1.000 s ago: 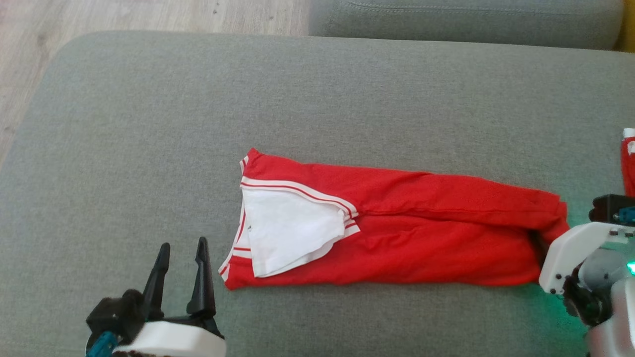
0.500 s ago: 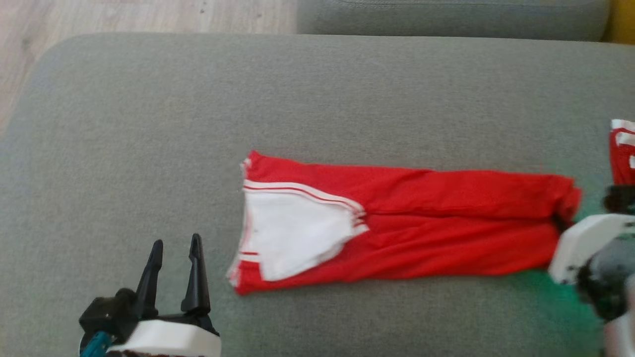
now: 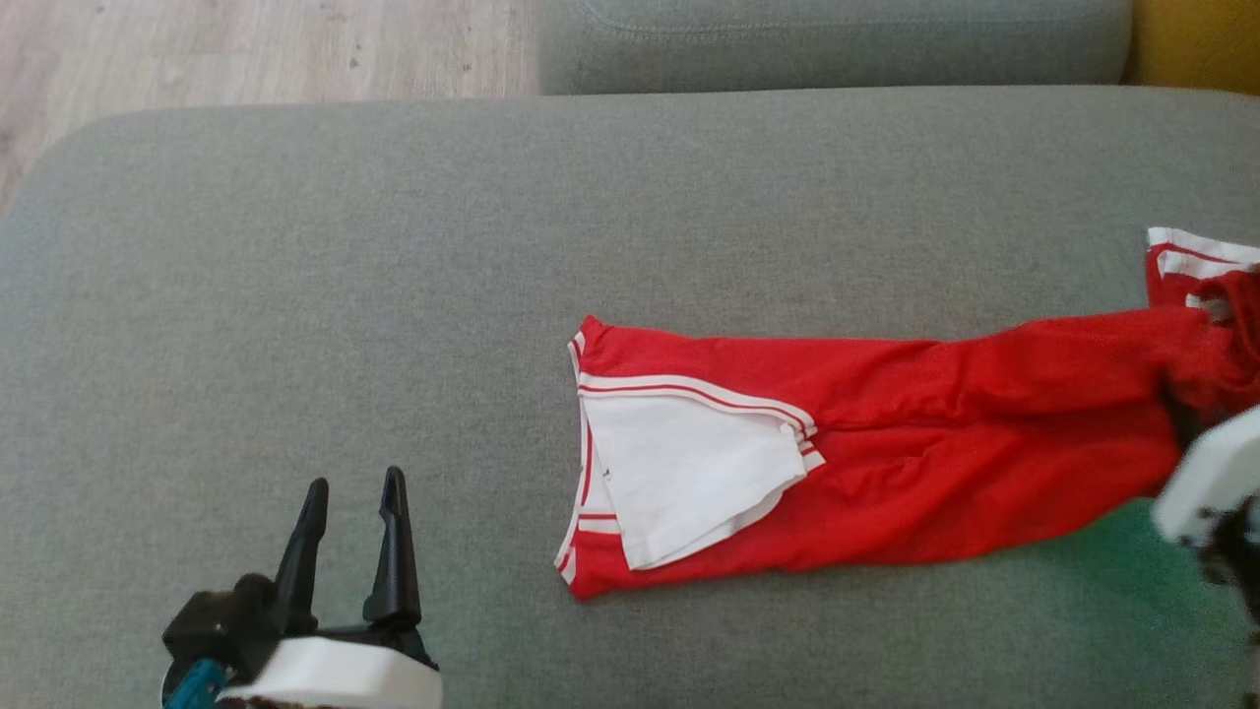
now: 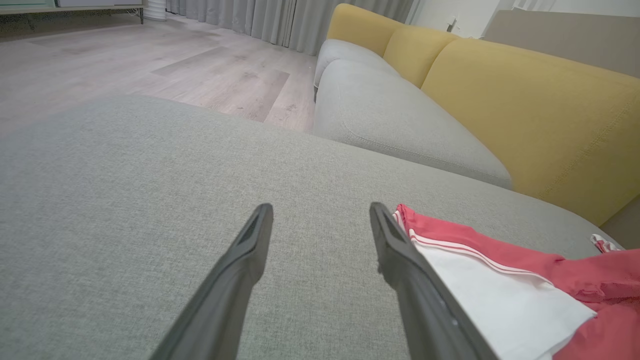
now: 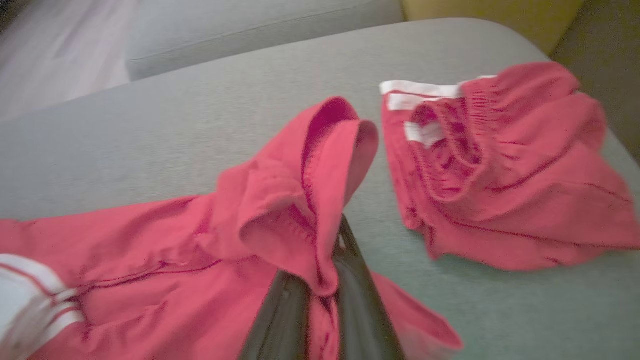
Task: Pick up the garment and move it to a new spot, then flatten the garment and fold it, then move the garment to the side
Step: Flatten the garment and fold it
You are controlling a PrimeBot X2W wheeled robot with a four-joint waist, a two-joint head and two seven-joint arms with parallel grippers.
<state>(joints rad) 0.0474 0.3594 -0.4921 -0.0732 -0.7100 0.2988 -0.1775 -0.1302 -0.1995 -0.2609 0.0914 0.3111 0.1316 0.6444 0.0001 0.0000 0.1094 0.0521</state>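
On the grey seat cushion (image 3: 394, 295), right of centre: red garment (image 3: 935, 463), laid long-ways left to right.
- Left end lies flat, with a white panel (image 3: 679, 473) folded over it and red-and-white striped trim along the edge.
- Right end is bunched and raised off the cushion, elastic hem flopped over.

right gripper (image 5: 325, 290) has that raised end. Its two dark fingers are pinched tight with red cloth between them, and the hem drapes over the tips. From the head camera I only get its white housing (image 3: 1206, 478) at the right edge, with a green glow on the cushion next to it.

Just past the held end is a second red piece (image 5: 500, 165), white-striped and crumpled, on the same cushion. The right wrist view shows a strip of grey between it and the garment.

left gripper (image 3: 354, 484) is at the front-left of the cushion, well apart from the garment. Fingers are spread wide with nothing between them, pointing across bare fabric. Can't tell if the tips touch the cushion.

Behind: another grey seat (image 4: 390, 115), yellow backrest (image 4: 525, 110), pale wood floor (image 3: 197, 49), grey curtains (image 4: 280, 20) at the back.
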